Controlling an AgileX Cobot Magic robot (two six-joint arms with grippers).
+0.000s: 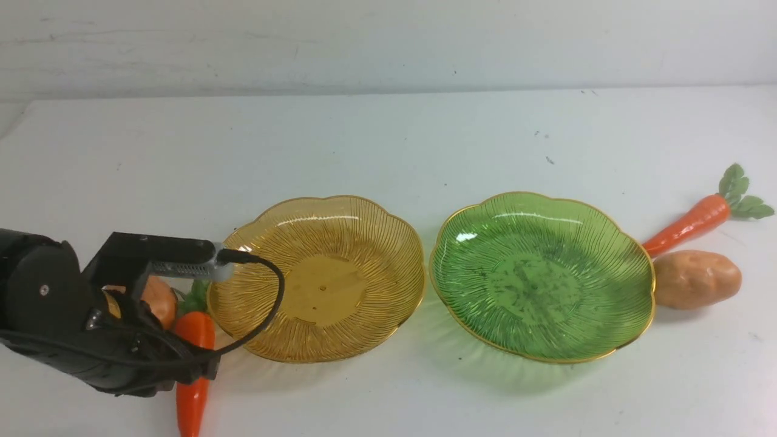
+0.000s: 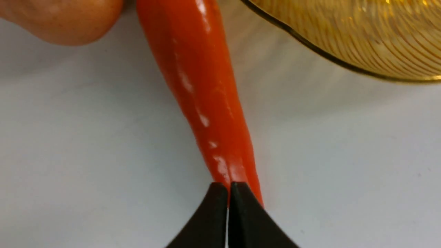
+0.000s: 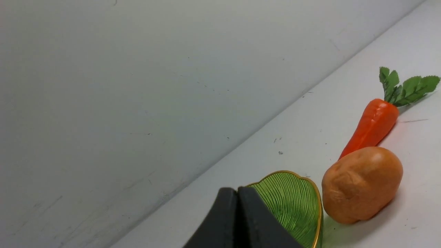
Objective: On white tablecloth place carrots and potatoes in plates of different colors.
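Front view shows two plates side by side on the white tablecloth (image 1: pixel 388 152), both empty: an amber plate (image 1: pixel 315 278) on the left and a green plate (image 1: pixel 542 276) on the right, their rims nearly meeting.

There are two carrots and two potatoes, all lying on the cloth. The left carrot (image 1: pixel 194 364) lies just left of the amber plate, leaves far and thin tip near. The left potato (image 1: pixel 159 297) sits just beside it, largely hidden by the left arm (image 1: pixel 73 315). The right potato (image 1: pixel 697 279) lies just beside the green plate's right rim. The right carrot (image 1: pixel 689 224) lies just behind it, leaves pointing far right.

Left wrist view has the left jaws clenched together, grasping nothing, their tips over the left carrot's thin end. Right wrist view has the right jaws clenched and empty too, near the green plate.
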